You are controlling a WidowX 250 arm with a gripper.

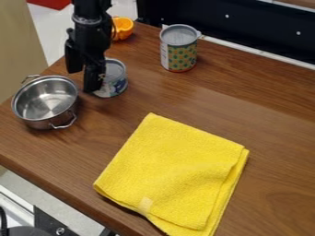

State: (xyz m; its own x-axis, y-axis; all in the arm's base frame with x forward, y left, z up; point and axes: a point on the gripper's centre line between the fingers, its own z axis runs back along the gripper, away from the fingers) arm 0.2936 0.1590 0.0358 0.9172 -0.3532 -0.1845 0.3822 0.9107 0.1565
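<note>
The black gripper [85, 77] hangs at the upper left, its fingers apart with nothing seen between them. It is between a metal pot [46, 99] and a short can [115, 79], and one finger overlaps the can's left side; whether they touch, I cannot tell. The pot is open-topped, looks empty and has two wire handles. A taller can [178, 51] with a green and yellow pattern stands upright farther right. A folded yellow cloth [175, 170] lies flat at the lower middle.
An orange cup-like object [123, 28] sits behind the arm near the back edge. The wooden table [271, 110] has its front edge running down from the left, and a dark panel [252, 27] with a pale rail lies along its back.
</note>
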